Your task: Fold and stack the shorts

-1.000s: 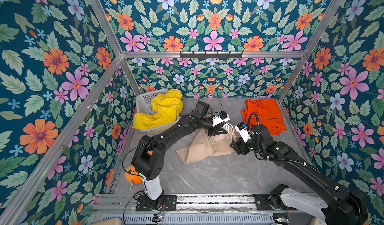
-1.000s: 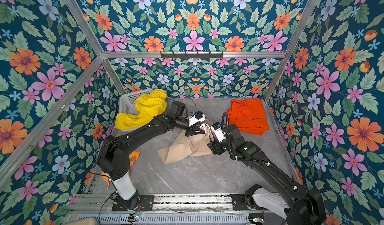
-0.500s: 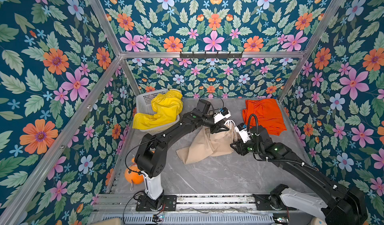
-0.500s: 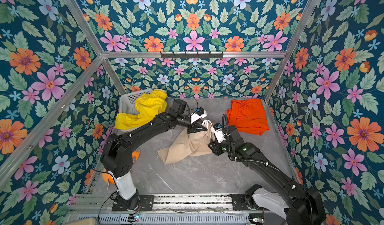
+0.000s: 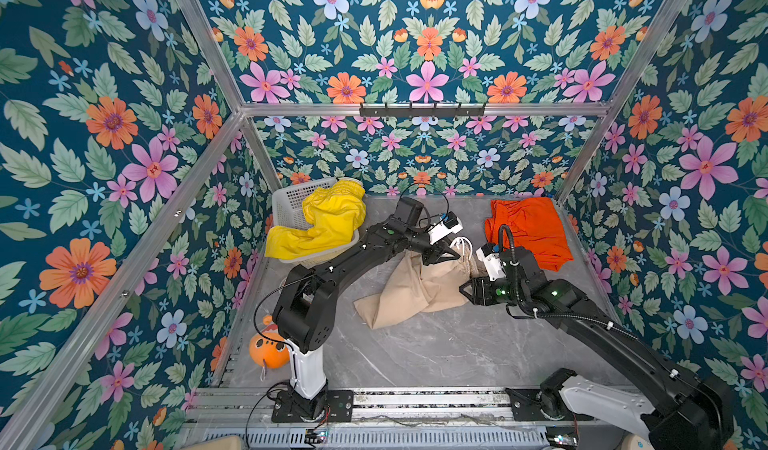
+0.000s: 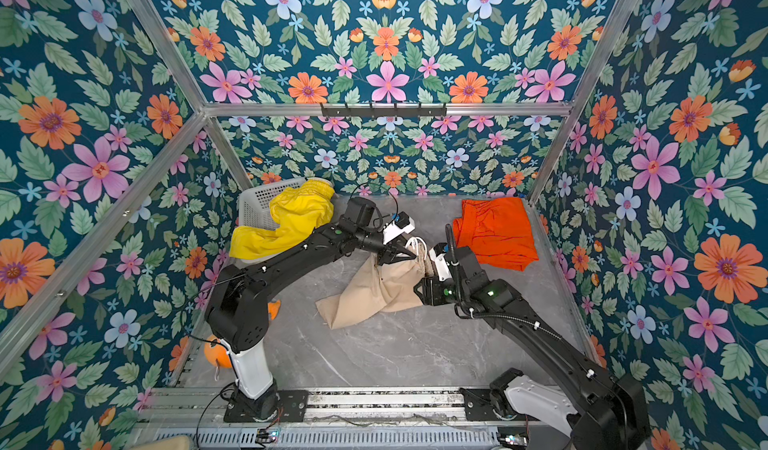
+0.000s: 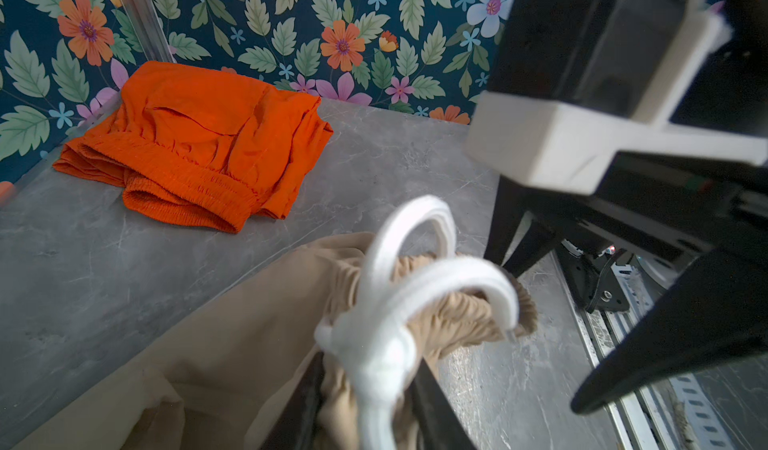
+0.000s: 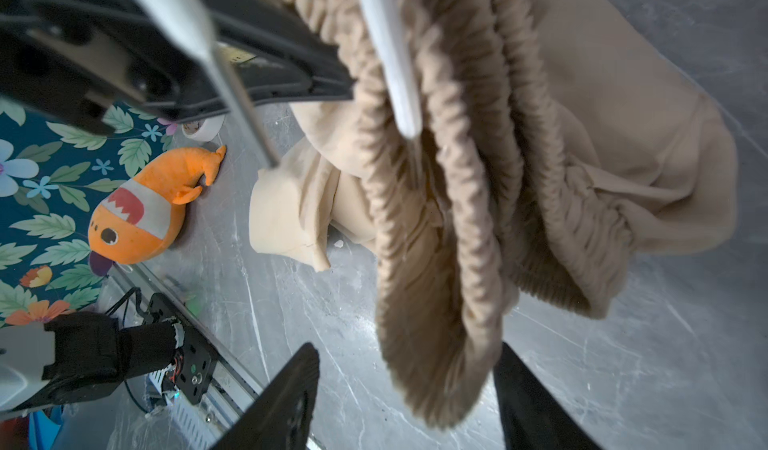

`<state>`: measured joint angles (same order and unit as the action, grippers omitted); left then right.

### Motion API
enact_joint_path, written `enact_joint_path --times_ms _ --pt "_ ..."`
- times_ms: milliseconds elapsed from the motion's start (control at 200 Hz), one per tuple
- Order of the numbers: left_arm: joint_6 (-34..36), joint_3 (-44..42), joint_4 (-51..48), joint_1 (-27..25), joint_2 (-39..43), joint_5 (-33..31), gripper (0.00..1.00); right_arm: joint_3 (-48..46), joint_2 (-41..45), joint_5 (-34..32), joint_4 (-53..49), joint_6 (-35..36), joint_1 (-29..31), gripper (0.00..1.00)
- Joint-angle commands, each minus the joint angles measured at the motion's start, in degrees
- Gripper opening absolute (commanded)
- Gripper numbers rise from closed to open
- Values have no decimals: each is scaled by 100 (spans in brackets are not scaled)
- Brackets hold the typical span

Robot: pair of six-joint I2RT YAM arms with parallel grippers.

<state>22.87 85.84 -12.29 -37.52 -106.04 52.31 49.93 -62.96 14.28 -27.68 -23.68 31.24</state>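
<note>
The beige shorts hang bunched from my left gripper, which is shut on their gathered waistband and white drawstring; the legs trail on the grey table. In the left wrist view the left gripper has cloth and cord pinched between its fingers. My right gripper is open beside them. In the right wrist view a loop of waistband hangs down between the spread fingers of the right gripper, unpinched. The orange shorts lie folded at the back right. The yellow shorts drape over the basket.
A white perforated basket stands at the back left under the yellow shorts. An orange plush fish lies by the left arm's base, with a tape roll near it. Floral walls close in three sides; a metal rail runs along the front.
My left gripper has carried the beige waistband slightly toward the back. The right gripper has stayed close beside it, with the waistband loop now hanging between its open fingers.
</note>
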Motion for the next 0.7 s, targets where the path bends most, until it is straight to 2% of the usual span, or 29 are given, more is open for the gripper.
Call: enact_joint_path --times_ms 0,115,205,225,285,345,460,695 --pt "-98 28 157 -10 34 155 33 154 -281 -238 -16 -173 0 66" --pt "-125 18 132 -14 64 237 33 321 -575 -601 62 -97 4 63" --pt "-134 -5 110 -20 114 239 34 486 -733 -591 221 49 2 50" --pt "-134 -7 110 -25 131 231 34 538 -755 -539 239 74 4 44" --pt "-179 -16 110 -19 194 51 41 759 -792 -355 191 144 2 13" --pt "-543 -11 235 -14 281 -496 55 1028 -773 -269 -52 37 4 1" --pt "-1155 40 216 114 521 -1486 70 1769 -673 -41 -634 -151 -11 0" --pt "-1568 -557 366 298 1785 -2971 73 3621 -846 692 -995 -1052 -361 0"
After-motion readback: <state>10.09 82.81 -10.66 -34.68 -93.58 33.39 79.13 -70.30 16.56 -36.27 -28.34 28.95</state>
